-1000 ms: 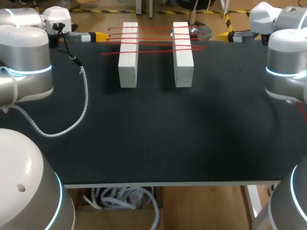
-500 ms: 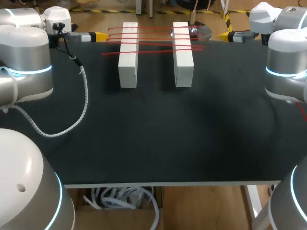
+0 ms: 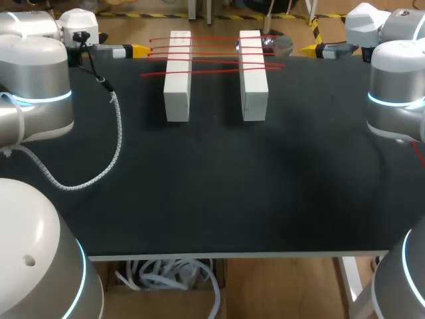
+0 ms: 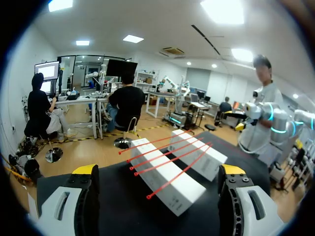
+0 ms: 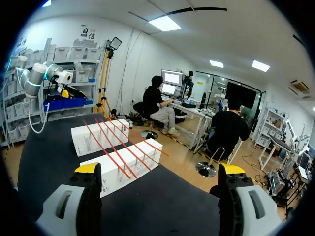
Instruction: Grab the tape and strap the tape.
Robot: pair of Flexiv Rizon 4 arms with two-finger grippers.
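1. Head view:
   - Two white blocks (image 3: 177, 76) lie parallel, apart, at the far side of the black table (image 3: 212, 186).
   - Red tape strips (image 3: 212, 61) run across both block tops, bridging the gap, ends overhanging each outer side.
   - Clear rounded item (image 3: 279, 45) sits just beside the far end of the right-hand block; can't tell what it is.
   - L gripper (image 3: 138, 50) is at the far L edge, tip pointing at the strips, near but not touching.
   - R gripper (image 3: 311, 48) mirrors it at the far R edge.
   - A white spiral-wrapped cable (image 3: 106, 159) loops from the L arm onto the table.
2. L wrist view:
   - L gripper (image 4: 158, 169) has fingers spread wide, nothing pinched.
   - Blocks w/ the strips (image 4: 167, 152) lie ahead of the fingers.
   - The R arm (image 4: 261, 123) is visible beyond the blocks.
3. R wrist view:
   - R gripper (image 5: 159, 168) is likewise spread, holding nothing.
   - Strips (image 5: 118, 145) lie over both blocks ahead and slightly to one side.
   - The L arm (image 5: 39, 78) is beyond them.
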